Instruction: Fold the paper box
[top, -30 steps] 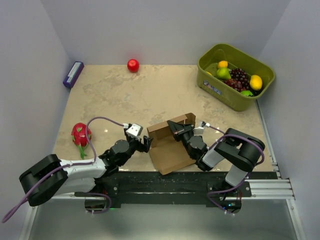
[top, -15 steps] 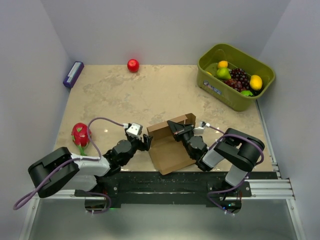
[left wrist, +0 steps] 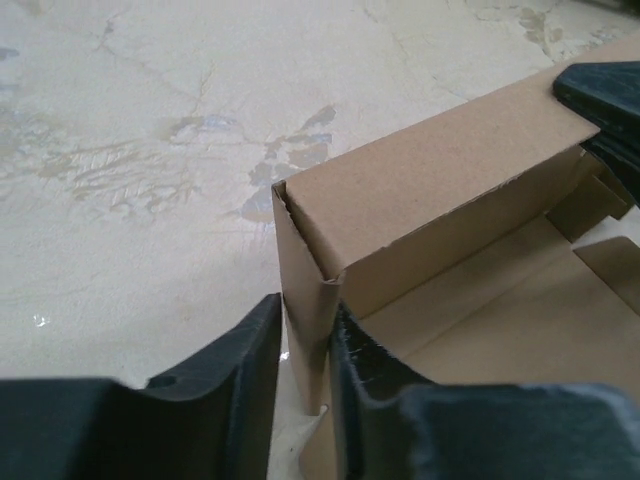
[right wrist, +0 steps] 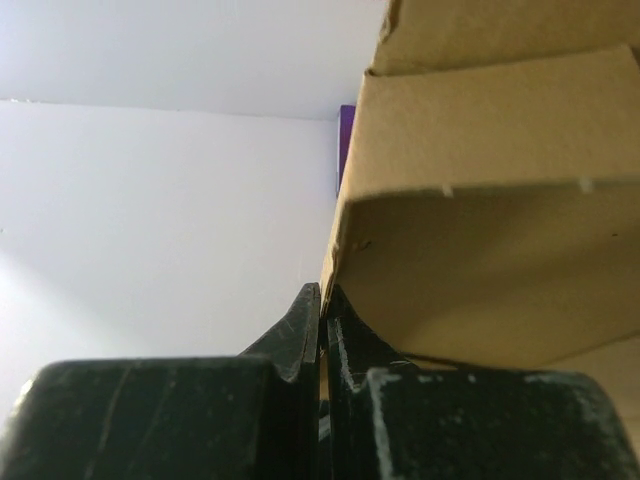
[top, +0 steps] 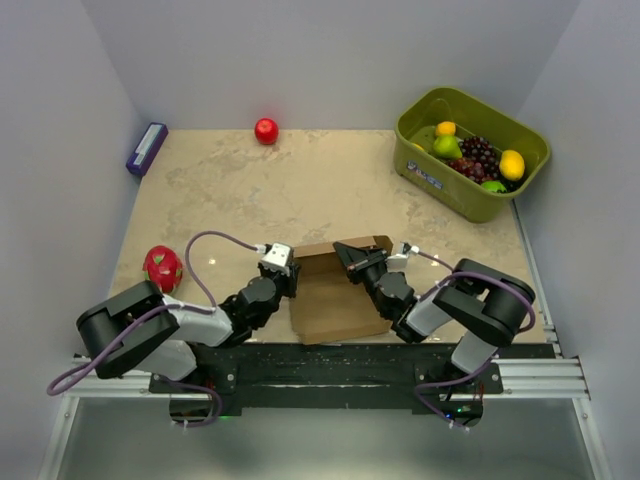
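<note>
The paper box (top: 330,300) lies at the near edge of the table (top: 300,180), in the middle, between the two arms. Its base is flat on the surface. The far wall stands up, and at the left far corner a side wall stands up too and meets it.

The left gripper (top: 289,277) is at this left corner. In its wrist view the fingers (left wrist: 250,350) stand one on each side of the side wall, with the cardboard filling the narrow gap between them, so I judge that it pinches the wall. This grip seems meant to hold the side wall upright against the far wall so that the corner holds its shape.

The right gripper (top: 352,256) is at the far wall, a little right of the middle. Its jaws are almost together, with only the thin edge of cardboard between them. It probably holds this wall so that the box does not slide or fall open while the other arm works.

The right side of the box looks flat or not finished; I cannot tell exactly.

The rest is well apart from the box: a green bin (top: 440,182) with fruit at the far right corner, a red ball (top: 266,131) at the far edge, a red fruit (top: 163,268) on the left and a purple object (top: 147,148) in the far left corner.
</note>
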Tool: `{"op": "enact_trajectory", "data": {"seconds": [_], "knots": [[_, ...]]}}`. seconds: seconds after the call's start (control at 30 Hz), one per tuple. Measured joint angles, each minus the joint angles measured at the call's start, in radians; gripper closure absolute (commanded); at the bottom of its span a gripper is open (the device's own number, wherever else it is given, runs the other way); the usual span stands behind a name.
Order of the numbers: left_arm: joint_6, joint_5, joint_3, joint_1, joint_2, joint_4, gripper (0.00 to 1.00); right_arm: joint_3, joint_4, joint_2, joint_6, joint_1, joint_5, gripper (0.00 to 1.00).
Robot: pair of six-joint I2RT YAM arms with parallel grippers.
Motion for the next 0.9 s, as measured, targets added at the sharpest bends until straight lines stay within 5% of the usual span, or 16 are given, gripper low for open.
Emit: {"op": "enact_trajectory", "data": {"seconds": [0.07, 0.2, 0.3, 0.4, 0.6, 0.9], "knots": [[0.007, -0.021, 0.014, -0.003, 0.012, -0.005, 0.85, -0.001, -0.024, -0.027, -0.010, 0.003, -0.005, 0.95], [0.010, -0.066, 0.042, -0.003, 0.029, -0.031, 1.00, -0.002, -0.084, -0.105, -0.050, 0.012, -0.020, 0.64], [-0.004, -0.095, 0.068, -0.003, 0.029, -0.059, 1.00, -0.002, -0.143, -0.193, -0.096, 0.015, -0.020, 0.42], [-0.024, -0.099, 0.089, -0.002, 0.021, -0.106, 1.00, 0.009, -0.258, -0.319, -0.157, 0.014, -0.023, 0.32], [-0.063, -0.016, 0.151, 0.064, -0.046, -0.256, 1.00, 0.119, -0.634, -0.574, -0.313, 0.014, -0.055, 0.16], [-0.064, 0.223, 0.276, 0.220, -0.092, -0.637, 1.00, 0.386, -1.214, -0.935, -0.589, 0.014, -0.103, 0.11]]}}
